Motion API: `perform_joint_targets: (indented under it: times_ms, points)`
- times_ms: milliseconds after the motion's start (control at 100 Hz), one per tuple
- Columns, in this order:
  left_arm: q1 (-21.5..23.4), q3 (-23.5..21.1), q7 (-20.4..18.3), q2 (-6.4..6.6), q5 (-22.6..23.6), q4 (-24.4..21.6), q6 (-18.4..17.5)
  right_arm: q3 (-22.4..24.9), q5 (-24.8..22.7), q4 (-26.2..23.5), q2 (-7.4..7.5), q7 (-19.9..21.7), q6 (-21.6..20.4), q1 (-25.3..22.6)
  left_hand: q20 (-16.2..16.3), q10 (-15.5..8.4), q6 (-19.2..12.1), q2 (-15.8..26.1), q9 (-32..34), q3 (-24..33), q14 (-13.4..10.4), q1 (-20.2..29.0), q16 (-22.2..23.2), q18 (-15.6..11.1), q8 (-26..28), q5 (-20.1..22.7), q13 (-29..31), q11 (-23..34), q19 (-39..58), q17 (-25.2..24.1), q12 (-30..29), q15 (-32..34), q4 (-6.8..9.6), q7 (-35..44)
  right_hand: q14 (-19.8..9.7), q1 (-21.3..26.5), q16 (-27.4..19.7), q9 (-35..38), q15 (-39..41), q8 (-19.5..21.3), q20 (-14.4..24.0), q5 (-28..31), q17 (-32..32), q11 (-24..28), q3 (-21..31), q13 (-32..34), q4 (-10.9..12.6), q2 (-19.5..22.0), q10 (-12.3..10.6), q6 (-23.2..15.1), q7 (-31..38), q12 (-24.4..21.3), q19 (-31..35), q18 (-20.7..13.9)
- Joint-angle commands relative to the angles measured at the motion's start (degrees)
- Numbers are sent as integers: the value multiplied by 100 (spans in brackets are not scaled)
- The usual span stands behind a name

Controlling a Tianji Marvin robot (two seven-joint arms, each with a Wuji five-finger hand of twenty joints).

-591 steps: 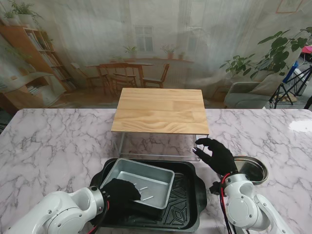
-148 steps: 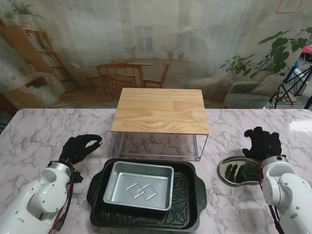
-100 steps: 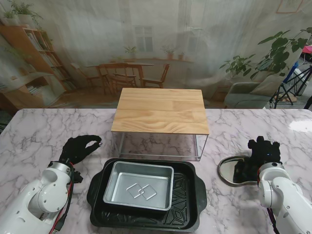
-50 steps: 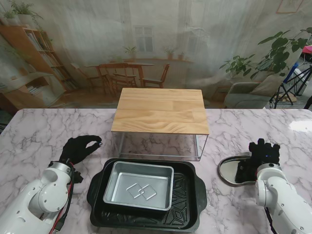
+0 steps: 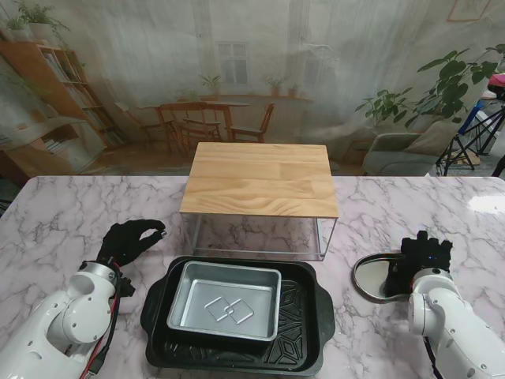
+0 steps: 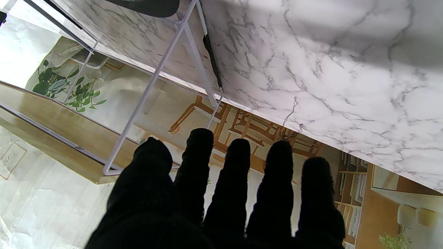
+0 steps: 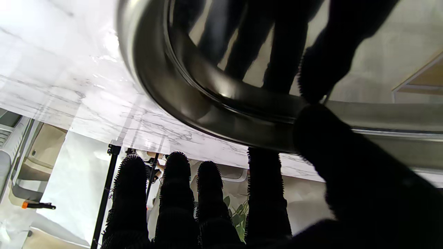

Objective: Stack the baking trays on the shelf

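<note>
Right hand [image 5: 420,264] sits at the right rim of the round steel pan [image 5: 377,276], thumb on the inside of the lip and fingers behind it; whether the grip has fully closed on the rim cannot be told. That pan lies on the tabletop [image 5: 71,221] to the right of the shelf [image 5: 260,178], well apart from it. Nearer to the robot than the shelf rests the dark roasting tray [image 5: 312,316], with the smaller silver tray [image 5: 225,300] nested inside it. Left hand [image 5: 128,240] hovers to the left of the shelf, holding nothing, its fingers loosely curled. The step in hand appears to be securing the round pan for a lift. To do it well, the thumb should seat deep over the lip before any lift (a thin polished rim will likely slip under a shallow pinch), and the pan should rise level, since a one-sided hold tends to tip it. It must then clear the shelf's wire frame [image 6: 152,86] and the wooden edge before being set down flat.
</note>
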Motion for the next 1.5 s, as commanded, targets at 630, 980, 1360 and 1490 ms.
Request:
perform_joint_targets:
  times_ms: [630,980,1360,1490]
  points:
    - [-2,19,-46,-1,46,34,11,78,546,-69,-125,-18,34,-132,117,-7,51,171,38,21,0,155,48,77,-39,148,77,22,46,-91,52,73,131,36,621,1511,-134,3053,124,871,-466,1132,374,40,-82,1491,-574,570,278,380,1604,369,-389,684]
    - [-1,21,-24,-5,43,46,13,256,537,-383,-112,247,-66,-297,118,-14,50,179,7,21,2,152,49,71,-41,135,74,17,44,-92,47,75,130,32,755,1758,-195,4606,129,1077,-773,690,964,690,-566,2534,-467,915,220,252,1845,277,229,567]
    - [-6,33,-5,-9,39,59,29,593,1487,-655,-208,532,-136,-446,121,-19,50,180,-13,22,-2,155,50,70,-43,124,69,19,49,-91,45,77,132,28,860,2301,137,4195,1088,1203,-491,177,3111,3262,-1413,4640,-222,1290,704,327,2134,1476,1606,1082]
    - [-14,42,-2,-9,37,67,42,700,1765,-679,-243,523,-216,-502,121,-22,59,184,-25,22,-1,151,50,68,-43,125,68,18,51,-94,44,77,133,28,675,2274,289,4290,1333,1214,-556,230,3473,3440,-1224,4977,-231,1134,756,322,2126,1642,1797,1065]
